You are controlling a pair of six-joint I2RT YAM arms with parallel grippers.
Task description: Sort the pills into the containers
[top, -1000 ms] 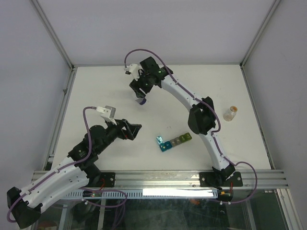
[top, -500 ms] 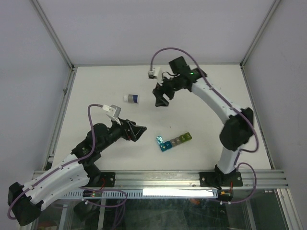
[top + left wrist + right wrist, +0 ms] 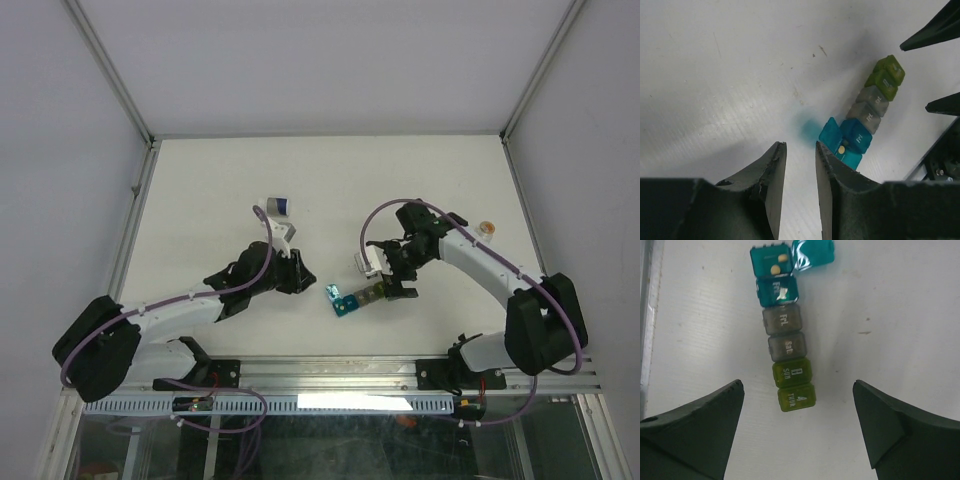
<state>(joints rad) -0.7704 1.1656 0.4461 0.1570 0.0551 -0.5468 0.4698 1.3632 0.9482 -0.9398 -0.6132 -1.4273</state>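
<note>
Lighting bright, even, diffuse from overhead — shadows soft, only under the arms on the matte white table top (image 3: 200, 180). Glare off white light strip (image 3: 370, 402) at front rail. Left wrist view: left gripper's black fingers (image 3: 772, 185) soft-focus, bkgd sharp — teal tint cast beside translucent lidded pill strip (image 3: 870, 102).

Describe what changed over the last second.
The right gripper released the small blue-capped white bottle at the far side, then swung near to hover open over the strip of translucent pill compartments. The left gripper advanced toward its teal end. The strip stayed put.
</note>
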